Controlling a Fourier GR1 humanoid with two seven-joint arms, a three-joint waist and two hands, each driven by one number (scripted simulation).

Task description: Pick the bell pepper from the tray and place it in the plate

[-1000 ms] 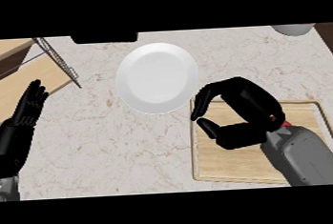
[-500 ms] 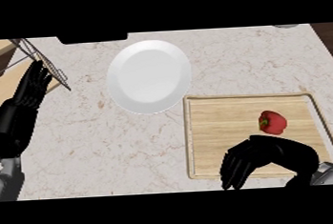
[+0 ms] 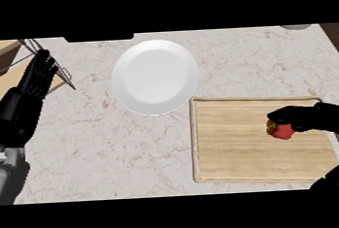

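Up from the tray's (image 3: 232,151) 5 o'clock corner comes the right robot hand (image 3: 312,118), now reaching over the pepper (image 3: 281,130) at its 3 o'clock. The left robot hand (image 3: 34,79) rests open, 9 o'clock of the plate (image 3: 155,77).

A single camera is looking steeply down from the robot's head onto the counter (image 3: 95,139), whose far edge is lying at the top. It is sitting near enough that the plate (image 3: 155,77) and tray (image 3: 231,146) are filling much of the frame.
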